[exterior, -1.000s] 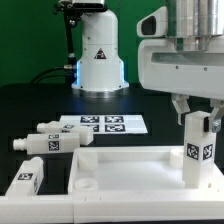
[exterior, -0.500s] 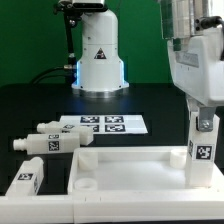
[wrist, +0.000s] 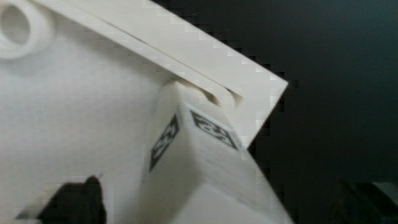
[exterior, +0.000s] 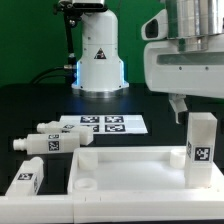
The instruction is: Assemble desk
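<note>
The white tabletop (exterior: pixel 130 156) lies at the front of the table with its rim up. One white tagged leg (exterior: pixel 201 150) stands upright in its corner at the exterior view's right. My gripper (exterior: pixel 194 106) hangs just above the top of that leg, jaws apart, one finger (exterior: pixel 178 105) beside the leg and clear of it. In the wrist view the leg (wrist: pixel 205 150) rises from the tabletop corner (wrist: pixel 71 110) toward my gripper (wrist: pixel 222 205), with a dark finger (wrist: pixel 71 200) off to one side. Three loose legs (exterior: pixel 50 128) (exterior: pixel 45 143) (exterior: pixel 25 181) lie at the exterior view's left.
The marker board (exterior: pixel 105 123) lies flat behind the tabletop. The white conical robot base (exterior: pixel 98 55) stands at the back. A round corner socket (exterior: pixel 86 185) shows in the tabletop's front left; another socket (wrist: pixel 18 35) shows in the wrist view.
My gripper was shut on the upright leg's top and turned with it. Now it has let go; the leg stays standing in the corner.
</note>
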Robot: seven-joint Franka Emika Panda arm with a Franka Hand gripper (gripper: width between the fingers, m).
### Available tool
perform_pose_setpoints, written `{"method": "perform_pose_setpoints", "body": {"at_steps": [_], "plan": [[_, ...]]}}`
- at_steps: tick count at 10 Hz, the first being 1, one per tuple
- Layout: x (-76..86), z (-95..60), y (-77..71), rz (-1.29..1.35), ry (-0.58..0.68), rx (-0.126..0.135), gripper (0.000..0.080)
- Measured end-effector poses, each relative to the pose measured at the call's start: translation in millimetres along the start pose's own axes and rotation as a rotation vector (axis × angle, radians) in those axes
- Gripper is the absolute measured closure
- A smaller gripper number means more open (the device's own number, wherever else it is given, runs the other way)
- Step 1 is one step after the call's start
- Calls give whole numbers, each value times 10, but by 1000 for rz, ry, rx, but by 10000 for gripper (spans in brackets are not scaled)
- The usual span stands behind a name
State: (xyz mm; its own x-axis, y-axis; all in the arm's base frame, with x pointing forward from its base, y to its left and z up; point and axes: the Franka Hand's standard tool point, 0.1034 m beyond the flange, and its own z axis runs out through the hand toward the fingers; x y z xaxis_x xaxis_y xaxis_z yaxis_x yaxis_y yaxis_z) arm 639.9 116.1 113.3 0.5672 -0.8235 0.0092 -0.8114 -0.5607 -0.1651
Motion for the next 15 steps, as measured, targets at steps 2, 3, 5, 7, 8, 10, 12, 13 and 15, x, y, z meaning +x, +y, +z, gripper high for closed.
{"method": "perform_pose_setpoints", "body": {"at_steps": [2,3,5,7,8,10,12,13,15], "plan": [[-25,14,-1,-156,-7,-4,153],[-17,14,3,-250,-7,-4,151],[38,12,18,-641,3,-25,151],[49,14,11,-676,0,-28,163],[51,15,13,-666,0,-28,163],[54,17,19,-562,0,-29,514],[60,10,38,-263,7,-40,511],[31,11,50,-80,9,-52,511],[6,10,56,261,30,-40,511]]}}
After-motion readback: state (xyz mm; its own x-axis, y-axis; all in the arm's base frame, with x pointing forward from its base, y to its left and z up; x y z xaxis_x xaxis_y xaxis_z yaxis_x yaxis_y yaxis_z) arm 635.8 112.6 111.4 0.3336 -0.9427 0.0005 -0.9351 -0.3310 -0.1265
